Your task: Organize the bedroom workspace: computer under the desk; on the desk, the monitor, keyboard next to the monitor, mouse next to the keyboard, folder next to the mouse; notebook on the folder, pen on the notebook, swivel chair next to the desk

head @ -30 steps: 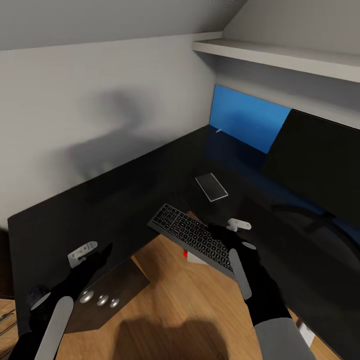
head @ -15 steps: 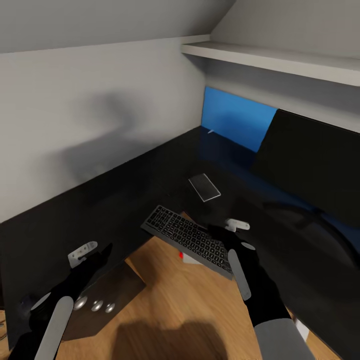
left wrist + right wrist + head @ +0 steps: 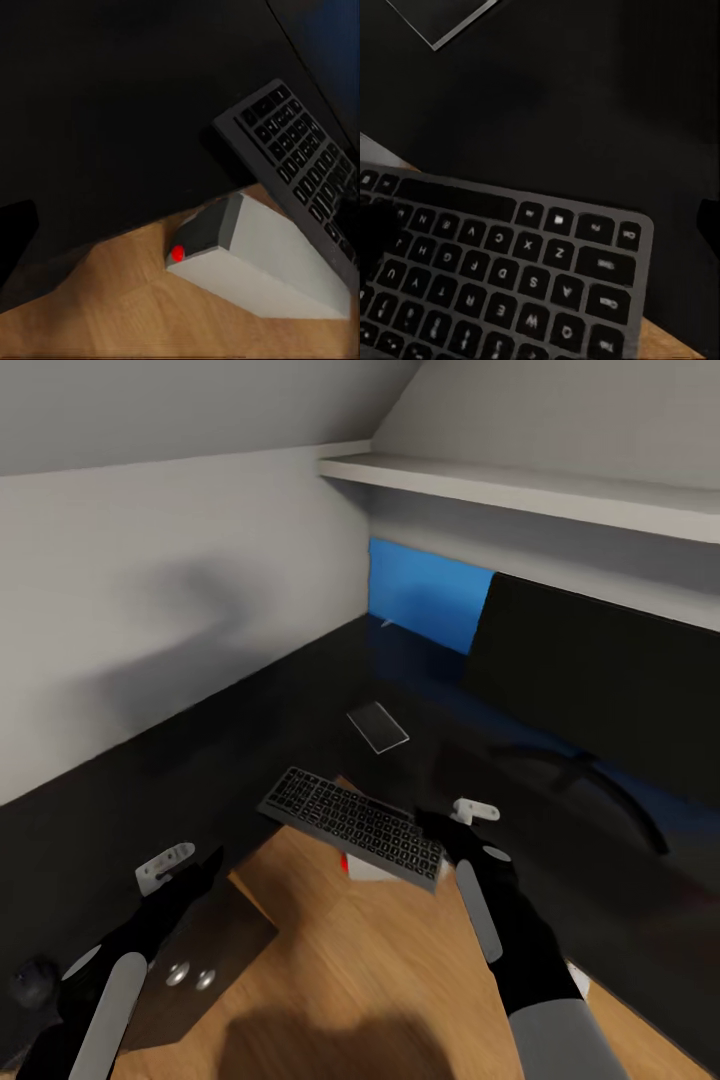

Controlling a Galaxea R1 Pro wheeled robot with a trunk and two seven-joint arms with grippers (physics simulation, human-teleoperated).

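Since the head camera looks down into the corner, here's what it gets:
Head view, worktop: the black L-shaped worktop (image 3: 200, 750) wraps the corner, blue back panel (image 3: 420, 595) behind it.
Head view, monitor: the monitor (image 3: 600, 680) stands on the worktop on its slim stand; its far end runs out of frame.
Head view, keyboard: the keyboard (image 3: 352, 827) hangs out over the worktop's inner edge above the wood floor (image 3: 380, 980), with the right tool (image 3: 455, 828) at its near end. Doesn't look like a grip, but the fingers blend into the black, so can't tell for sure.
Head view, computer: a sliver of the computer (image 3: 365, 868) with its red dot peeks out under the keyboard.
Head view, other bits: a small flat glassy slab (image 3: 378, 725) lies on the worktop, and a thin white pen (image 3: 386, 623) sits by the blue panel, tiny.
Head view, left tool: the left tool (image 3: 190, 868) hovers near the drawer unit (image 3: 195, 960), holding nothing; gap hard to judge.
Left wrist view: computer (image 3: 255, 259) on the floor under the worktop edge, keyboard (image 3: 296, 161) above it.
Right wrist view: keyboard (image 3: 502, 277) close up, keys readable, dark blurs at the frame edges.
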